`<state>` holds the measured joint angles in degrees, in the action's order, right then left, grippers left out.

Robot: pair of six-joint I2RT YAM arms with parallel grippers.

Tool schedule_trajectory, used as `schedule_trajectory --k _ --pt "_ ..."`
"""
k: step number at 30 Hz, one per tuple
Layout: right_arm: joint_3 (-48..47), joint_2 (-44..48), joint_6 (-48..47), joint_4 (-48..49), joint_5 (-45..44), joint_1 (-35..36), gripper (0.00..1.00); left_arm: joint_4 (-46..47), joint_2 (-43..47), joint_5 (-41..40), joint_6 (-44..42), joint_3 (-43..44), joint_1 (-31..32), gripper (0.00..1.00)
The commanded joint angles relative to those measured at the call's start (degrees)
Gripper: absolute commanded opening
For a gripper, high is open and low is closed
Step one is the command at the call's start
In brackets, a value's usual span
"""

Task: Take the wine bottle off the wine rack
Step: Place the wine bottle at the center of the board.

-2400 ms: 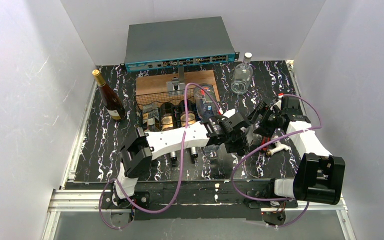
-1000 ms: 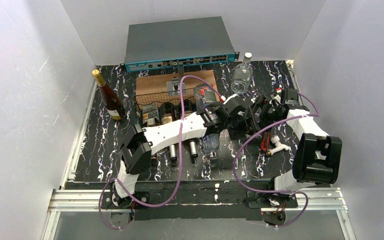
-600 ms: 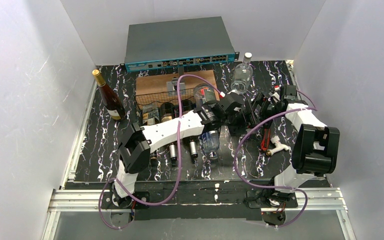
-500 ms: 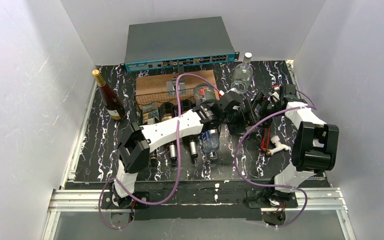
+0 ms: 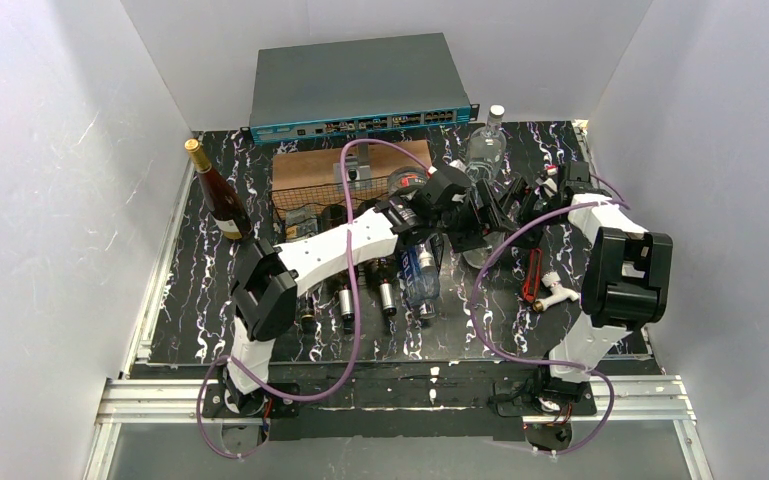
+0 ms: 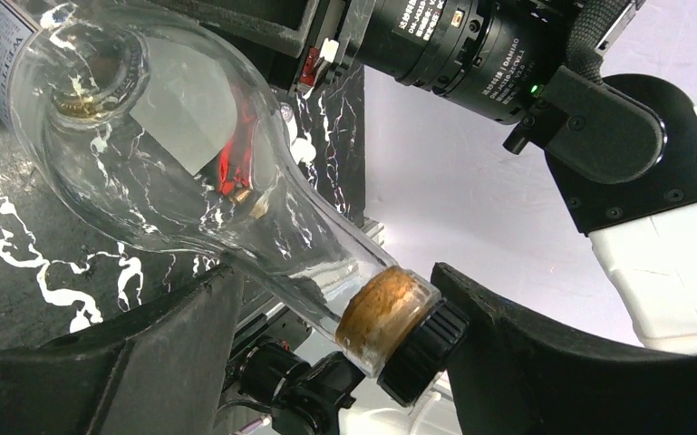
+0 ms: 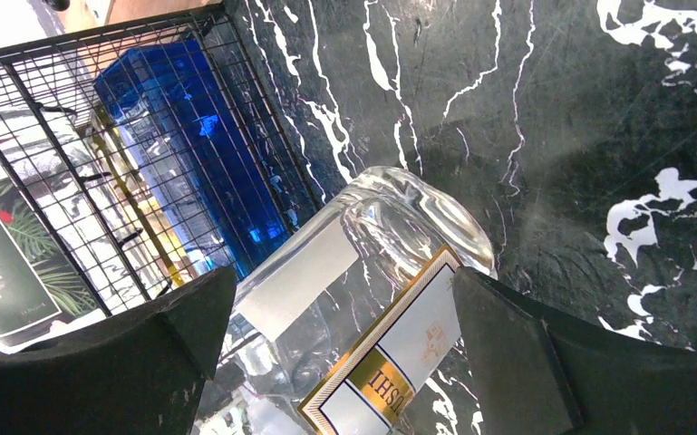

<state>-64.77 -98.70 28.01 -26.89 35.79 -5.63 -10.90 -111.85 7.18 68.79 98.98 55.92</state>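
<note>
Both pairs of my jaws stood parted. My left gripper bracketed the neck of the clear wine bottle, near its cork, with a sliver of gap showing on one side. My right gripper was spread wide around the labelled body; I could not tell whether it touched the glass. That bottle was tilted, off the wine rack, just beside its mesh end, over the marbled table. A blue bottle lay inside the rack.
</note>
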Motion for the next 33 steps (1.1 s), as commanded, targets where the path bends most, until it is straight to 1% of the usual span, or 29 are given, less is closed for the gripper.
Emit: schedule_trajectory --k 1,7,15,19,20,26,30,33 --pt "-3.56 -1.41 0.28 0.16 2.97 0.16 0.98 0.97 0.89 1.87 -1.85 0.90 -1.12 0.74" --pt "-6.62 -3.57 1.17 0.77 2.51 0.05 0.98 0.92 -0.73 3.65 -2.45 2.62 -2.14 0.74" --pt "-9.66 -6.46 1.48 0.88 2.51 -0.85 0.98 0.47 -2.35 6.04 -4.11 5.19 -3.00 0.78" --pt "-10.81 -6.93 1.10 0.84 2.46 -1.67 0.98 1.18 -1.83 7.03 -5.61 5.08 -3.09 0.80" --pt "-11.20 -6.86 0.60 0.61 2.19 -1.81 0.98 1.55 -1.52 7.36 -6.21 4.82 -3.10 0.80" --pt "-12.66 -4.88 -3.10 0.28 -0.57 -3.37 0.98 2.46 2.37 9.96 -12.39 3.11 -3.10 0.87" --pt "-13.27 -1.95 -6.51 0.06 -2.96 -3.77 0.98 2.16 6.56 11.36 -17.37 0.53 -2.86 0.93" --pt "-13.14 1.03 -9.06 0.08 -5.65 -3.73 0.98 1.18 10.56 10.92 -21.37 -2.12 -2.49 0.97"
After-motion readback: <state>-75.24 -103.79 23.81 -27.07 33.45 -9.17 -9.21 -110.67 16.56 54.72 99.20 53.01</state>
